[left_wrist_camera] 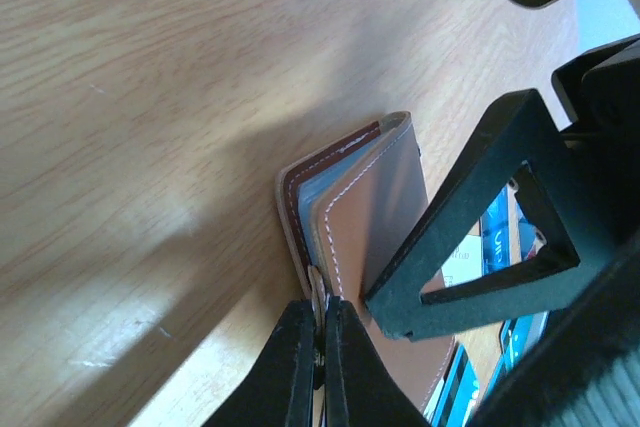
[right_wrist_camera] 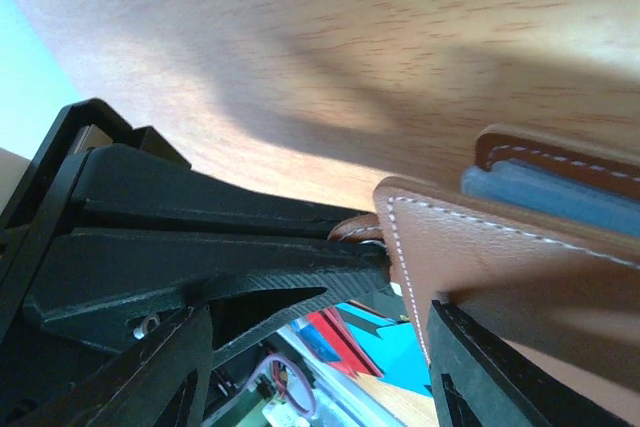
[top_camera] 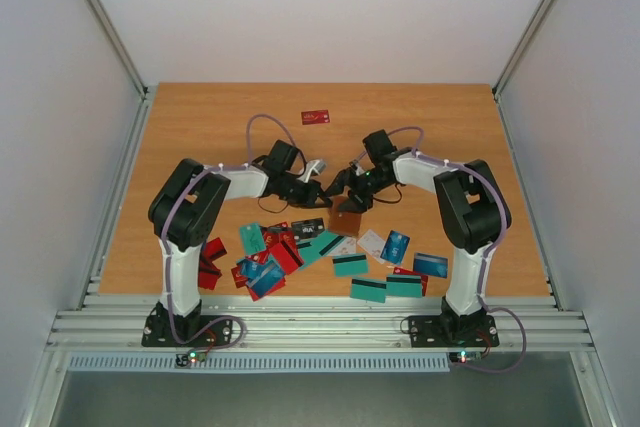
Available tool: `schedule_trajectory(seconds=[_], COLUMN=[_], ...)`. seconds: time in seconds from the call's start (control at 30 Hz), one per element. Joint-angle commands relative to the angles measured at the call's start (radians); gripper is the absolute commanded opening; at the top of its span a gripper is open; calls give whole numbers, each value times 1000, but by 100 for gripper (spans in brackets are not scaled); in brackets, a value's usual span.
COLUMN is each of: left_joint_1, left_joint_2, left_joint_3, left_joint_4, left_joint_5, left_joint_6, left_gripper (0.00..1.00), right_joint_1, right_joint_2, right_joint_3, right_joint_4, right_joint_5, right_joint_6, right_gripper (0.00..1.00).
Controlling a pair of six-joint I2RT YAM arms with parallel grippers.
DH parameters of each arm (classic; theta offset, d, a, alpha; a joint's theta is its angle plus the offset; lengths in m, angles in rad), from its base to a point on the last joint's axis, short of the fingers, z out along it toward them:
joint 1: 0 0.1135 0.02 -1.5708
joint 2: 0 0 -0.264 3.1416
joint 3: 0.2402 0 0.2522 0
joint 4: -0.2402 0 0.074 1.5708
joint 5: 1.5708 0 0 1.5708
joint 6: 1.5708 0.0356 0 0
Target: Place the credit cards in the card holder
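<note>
Left wrist view: left gripper (left_wrist_camera: 320,332) is pinched tight on the cover edge of the wallet (left_wrist_camera: 370,207), which sits half-open between the arms. Right gripper (right_wrist_camera: 318,312) — jaws apart, one finger against the cover. Looks like the opening step; next it needs spreading wider so one of the cards (top_camera: 350,265) can go in.
</note>
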Motion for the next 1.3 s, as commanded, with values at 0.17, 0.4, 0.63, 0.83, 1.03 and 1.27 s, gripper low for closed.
schedule_trajectory(seconds=[0.17, 0.4, 0.63, 0.83, 1.03, 1.27], left_joint_1=[-9, -9, -9, -9, -9, -11], left_joint_2=[-13, -25, -53, -66, -105, -126], left_joint_3=[-27, -49, -75, -121, -136, -126], left_joint_4=[143, 137, 174, 234, 176, 160], left_joint_5=[40, 24, 11, 83, 91, 114], left_joint_6=[-67, -76, -114, -109, -44, -47], left_gripper=[0, 0, 0, 3, 4, 4], right_joint_1=[10, -2, -19, -19, -19, -20], right_joint_2=[66, 93, 112, 142, 158, 159], right_joint_3=[0, 35, 130, 160, 175, 183], right_joint_4=[183, 32, -172, -186, -208, -197], right_joint_5=[-113, -18, 119, 96, 99, 73], right_joint_6=[76, 20, -57, -62, -84, -128], right_gripper=[61, 59, 58, 58, 58, 58])
